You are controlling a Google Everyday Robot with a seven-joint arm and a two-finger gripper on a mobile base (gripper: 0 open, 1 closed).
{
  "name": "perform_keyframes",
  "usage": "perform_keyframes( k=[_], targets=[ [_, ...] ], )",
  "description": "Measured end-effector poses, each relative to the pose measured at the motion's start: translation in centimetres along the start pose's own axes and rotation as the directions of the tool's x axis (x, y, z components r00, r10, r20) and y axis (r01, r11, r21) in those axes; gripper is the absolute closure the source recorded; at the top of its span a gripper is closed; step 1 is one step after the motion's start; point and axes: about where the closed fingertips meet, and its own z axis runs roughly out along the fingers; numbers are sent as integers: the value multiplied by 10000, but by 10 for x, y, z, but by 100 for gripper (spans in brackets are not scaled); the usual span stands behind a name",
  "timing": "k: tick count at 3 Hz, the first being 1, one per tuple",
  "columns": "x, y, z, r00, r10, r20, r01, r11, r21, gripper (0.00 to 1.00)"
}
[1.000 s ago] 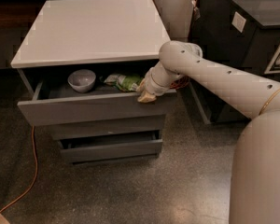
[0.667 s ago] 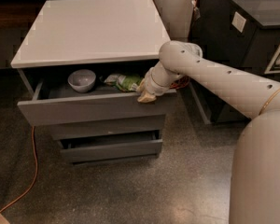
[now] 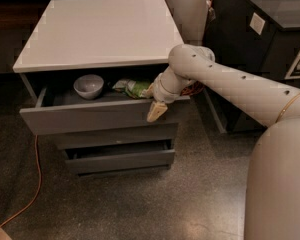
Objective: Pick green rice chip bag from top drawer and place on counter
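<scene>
Nothing has moved: the green bag (image 3: 132,87) lies in the open top drawer (image 3: 90,118), beside a bowl (image 3: 88,86). My fingers (image 3: 156,111), spread apart and empty, hang just right of it at the drawer's front edge, below the white desk (image 3: 100,31).

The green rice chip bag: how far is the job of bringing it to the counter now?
Done: the top drawer is open, showing the green rice chip bag inside, right of a grey bowl. In hand: the end effector hangs at the drawer's front edge beside the bag, not holding it. Left: grasp the bag, lift it, put it on the counter.
</scene>
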Motion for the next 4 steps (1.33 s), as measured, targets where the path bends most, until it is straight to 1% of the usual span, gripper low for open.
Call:
perform_keyframes(
  k=[1, 2, 3, 4],
  targets=[
    [-14, 25, -11, 9997, 28, 232, -33, 9998, 202, 60],
    [-33, 50, -29, 9989, -36, 472, 10, 9985, 550, 84],
    [-42, 54, -43, 9986, -173, 492, 130, 9961, 868, 100],
    [-44, 50, -54, 9988, -252, 420, 202, 9931, 1155, 100]
  ],
)
